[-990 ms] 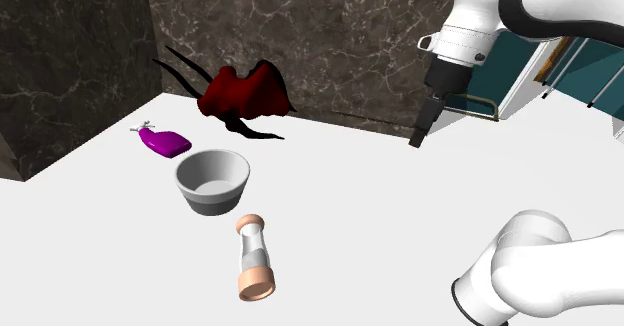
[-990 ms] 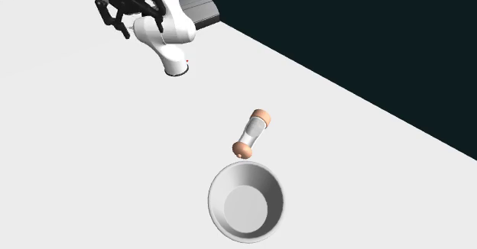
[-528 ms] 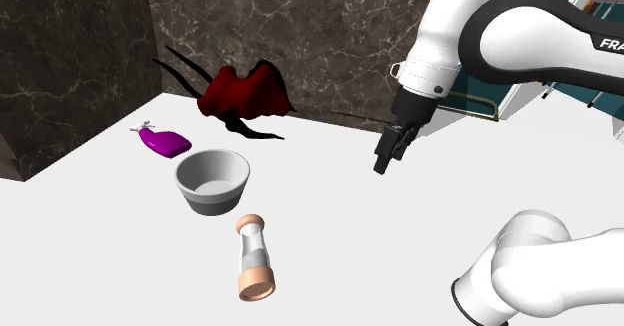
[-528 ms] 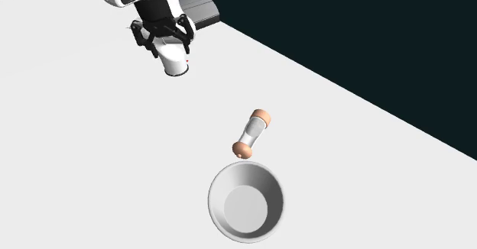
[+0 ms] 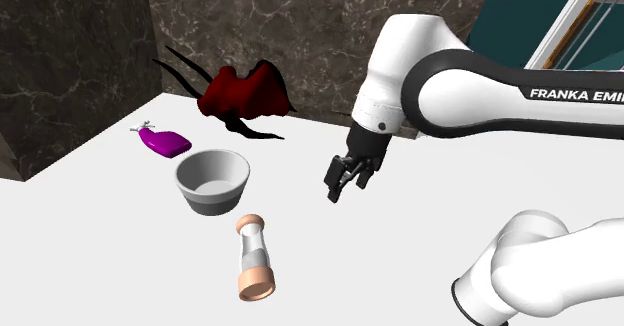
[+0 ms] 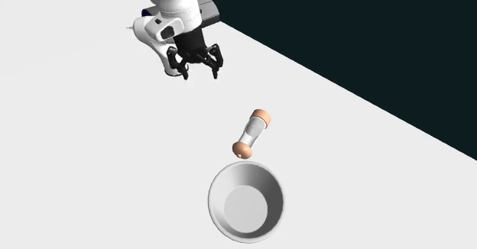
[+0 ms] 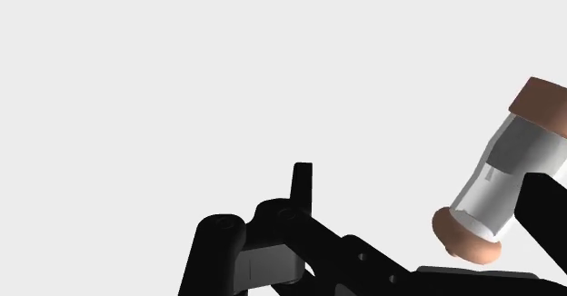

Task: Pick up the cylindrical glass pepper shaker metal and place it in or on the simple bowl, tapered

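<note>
The pepper shaker [image 5: 255, 259] lies on its side on the white table, a clear glass cylinder with tan caps at both ends. Just beyond it, toward the shoulder view's left, stands the grey tapered bowl [image 5: 212, 198], upright and with nothing in it. My black gripper [image 5: 342, 184] hangs open above the table, right of the bowl and apart from the shaker. From the second exterior view the shaker [image 6: 252, 133] rests just above the bowl [image 6: 213, 202], with the gripper [image 6: 199, 68] farther up. In the wrist view the shaker [image 7: 509, 167] lies off beside one finger of the gripper [image 7: 424, 202].
A purple spray bottle [image 5: 165, 142] lies left of the bowl, and a dark red cloth-like object [image 5: 245, 94] sits against the marble wall [image 5: 330, 24]. A teal cabinet [image 5: 540, 24] stands at the back right. The arm's white base [image 5: 540, 274] is at lower right.
The arm has swung down and to the shoulder view's left, bringing the gripper from near the teal cabinet to low over the table beside the bowl. Its fingers stayed open; bowl and shaker have not moved.
</note>
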